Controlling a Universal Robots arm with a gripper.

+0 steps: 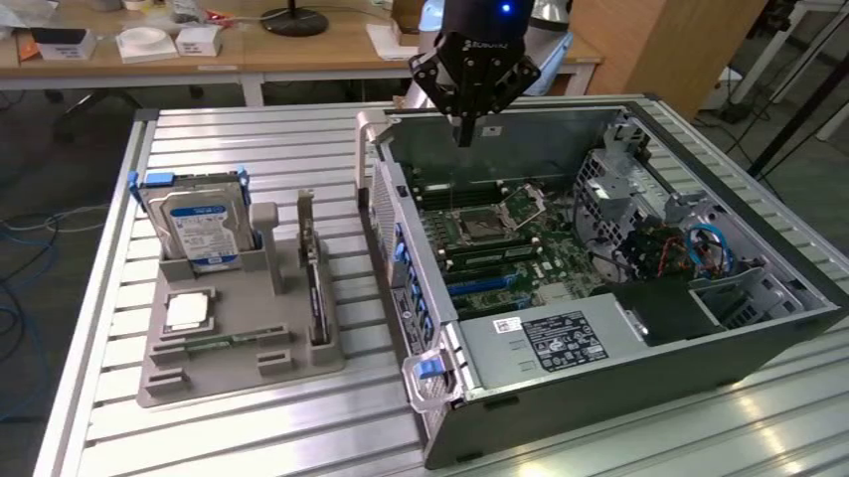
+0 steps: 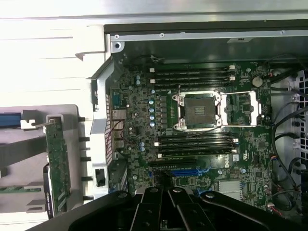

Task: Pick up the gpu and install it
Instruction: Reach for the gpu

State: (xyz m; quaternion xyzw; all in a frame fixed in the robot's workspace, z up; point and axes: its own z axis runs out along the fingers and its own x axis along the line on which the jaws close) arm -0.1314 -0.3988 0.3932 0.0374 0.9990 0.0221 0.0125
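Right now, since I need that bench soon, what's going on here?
A robot arm's gripper hangs, shut and empty, over the open computer case. The gpu stands on edge in the grey holder beside the case, next to the hard drive. It is not yet picked up or installed.

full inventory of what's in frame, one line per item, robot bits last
gpu: 1, green and dark, on edge in the holder, on the side nearest the case
hard drive: 1, silver with a blue-white label, upright at the holder's far end
memory stick: 1, green, flat in the holder
square chip: 1, silvery, flat in the holder
holder: 1, grey, on the table at the exterior view's left
computer case: 1, dark grey, open, at the exterior view's right
motherboard: 1, green, inside the case
power supply: 1, silver with a black label, at the case's near end
table: 1, slatted aluminium
gripper: 1, black, above the case's far end
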